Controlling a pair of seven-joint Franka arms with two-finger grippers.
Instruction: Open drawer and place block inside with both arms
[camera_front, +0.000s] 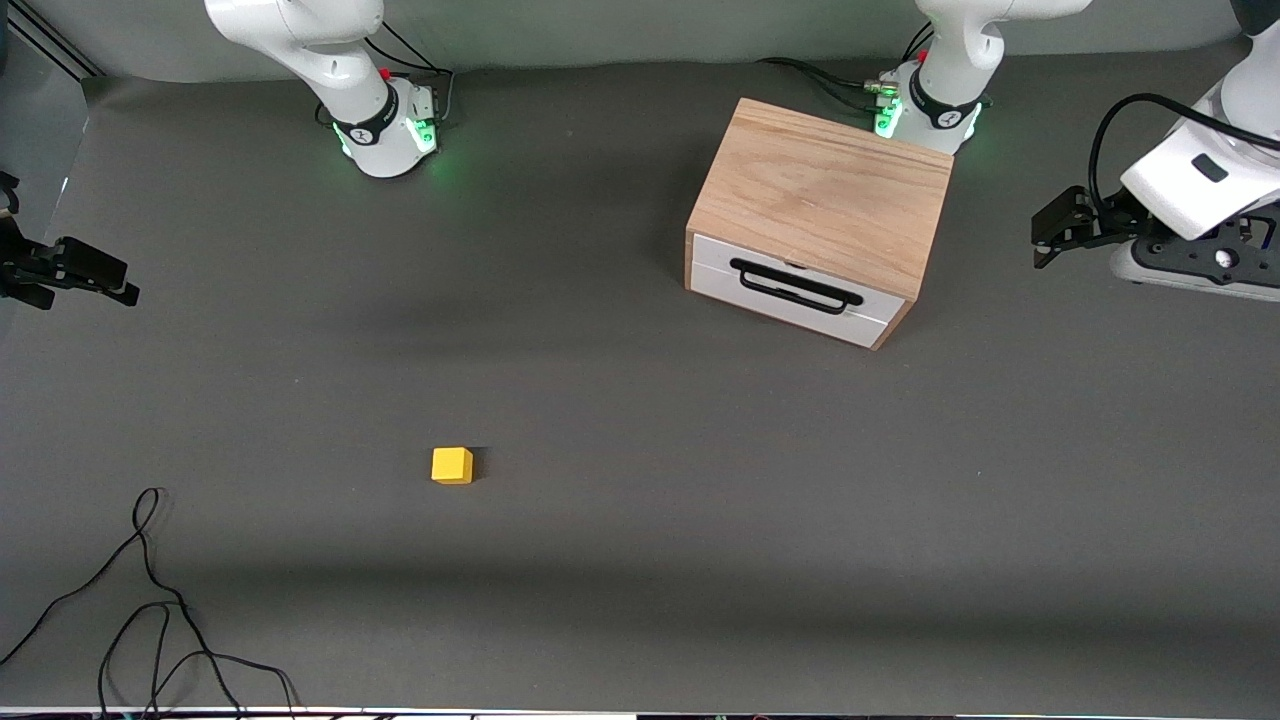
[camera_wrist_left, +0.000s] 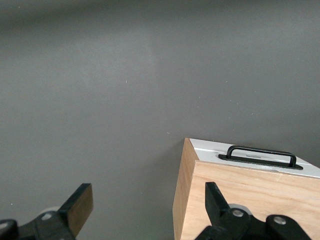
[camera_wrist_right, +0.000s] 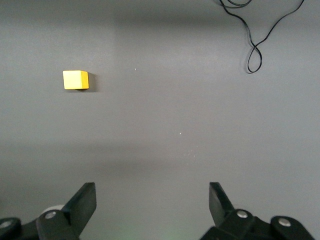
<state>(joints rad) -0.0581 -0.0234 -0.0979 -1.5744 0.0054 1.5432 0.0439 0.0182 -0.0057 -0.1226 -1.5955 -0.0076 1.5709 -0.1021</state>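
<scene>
The small yellow block (camera_front: 452, 465) lies on the grey table, nearer to the front camera than the oak box (camera_front: 830, 190) and toward the right arm's end; it also shows in the right wrist view (camera_wrist_right: 75, 80). The white drawer front (camera_front: 790, 305) with its black bar handle (camera_front: 795, 285) is closed; the handle also shows in the left wrist view (camera_wrist_left: 260, 156). My left gripper (camera_front: 1045, 240) hangs open and empty beside the box at the left arm's end (camera_wrist_left: 147, 192). My right gripper (camera_front: 125, 290) hangs open and empty over the table's right-arm end (camera_wrist_right: 151, 190).
A loose black cable (camera_front: 150, 600) curls on the table near the front edge at the right arm's end, and shows in the right wrist view (camera_wrist_right: 260, 35). The arm bases (camera_front: 385, 130) (camera_front: 930, 110) stand along the back edge.
</scene>
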